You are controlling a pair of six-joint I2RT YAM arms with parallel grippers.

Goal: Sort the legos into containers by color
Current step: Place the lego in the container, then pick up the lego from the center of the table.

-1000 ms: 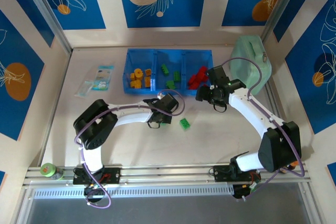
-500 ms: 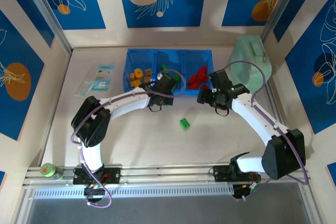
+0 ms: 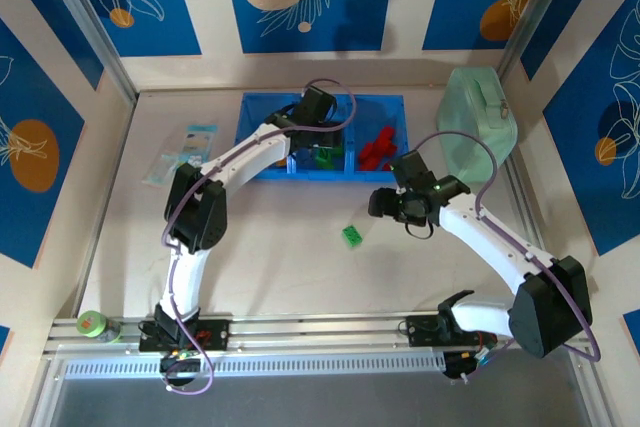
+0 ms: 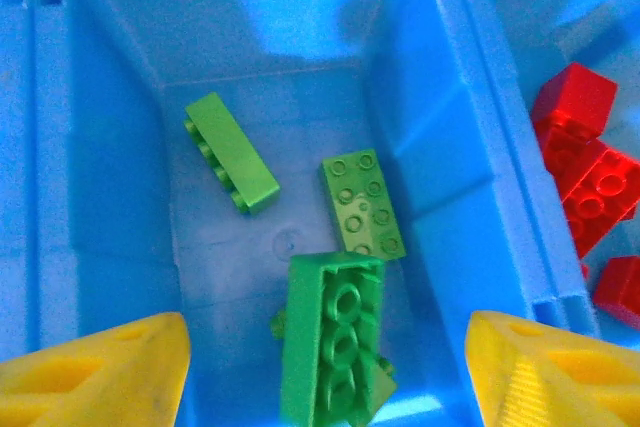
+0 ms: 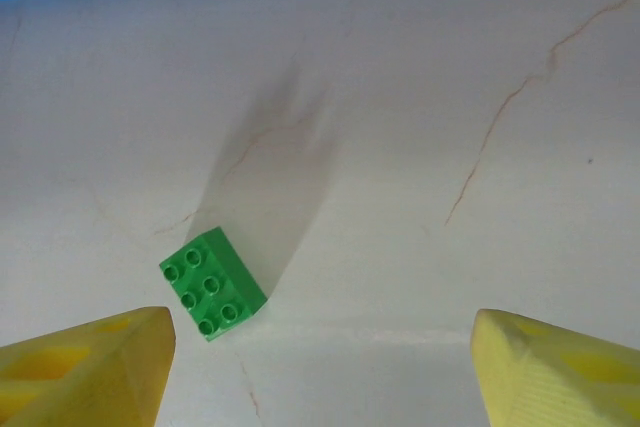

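The right gripper (image 5: 322, 347) is spread wide over the one green brick (image 5: 212, 296) on the table (image 5: 420, 97), but the brick sits off to one side, so a finger could bump it away. The left gripper (image 4: 328, 352), spread and empty, hangs over the middle bin (image 4: 425, 137) of green bricks (image 4: 362, 205), right where that brick must go.

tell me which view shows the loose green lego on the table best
Right wrist: the green lego lies close up, six studs countable, on the table. Top external shows it as a small green speck.
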